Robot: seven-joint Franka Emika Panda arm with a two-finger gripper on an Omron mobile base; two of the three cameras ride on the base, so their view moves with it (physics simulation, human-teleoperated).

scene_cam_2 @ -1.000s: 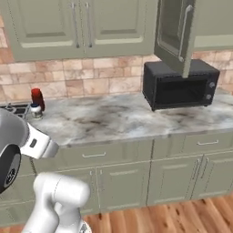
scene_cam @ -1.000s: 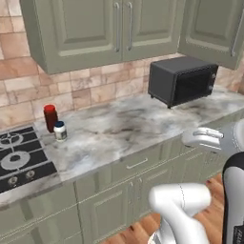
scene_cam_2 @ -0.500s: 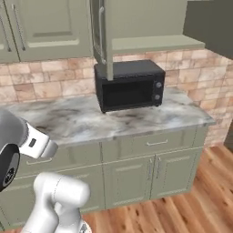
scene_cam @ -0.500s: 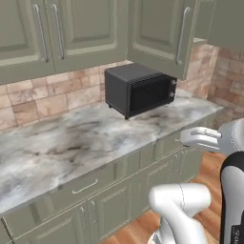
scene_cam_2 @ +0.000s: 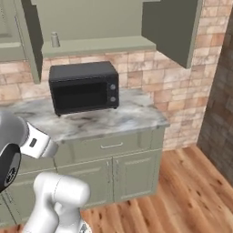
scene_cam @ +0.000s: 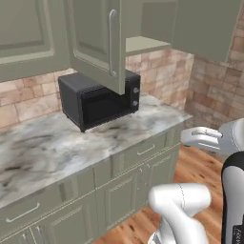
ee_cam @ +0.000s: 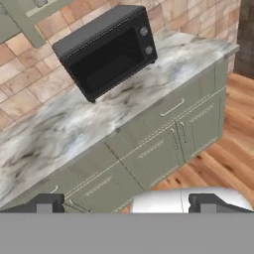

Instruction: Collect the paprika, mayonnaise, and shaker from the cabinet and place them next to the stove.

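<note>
One gripper (ee_cam: 127, 202) low, jaws apparently wide.

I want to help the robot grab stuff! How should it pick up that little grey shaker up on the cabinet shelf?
Grip the small grey cylindrical shaker around the middle of its round body, coming straight in from the open front of the olive-green wall cabinet. It stands upright near the shelf's left end, beside the open door, so front-on looks easiest. The open fingers look wide enough to fit around it.

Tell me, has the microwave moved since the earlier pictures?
No. The microwave still sits on the counter against the brick wall; the base drove, so the whole view shifted.
</note>
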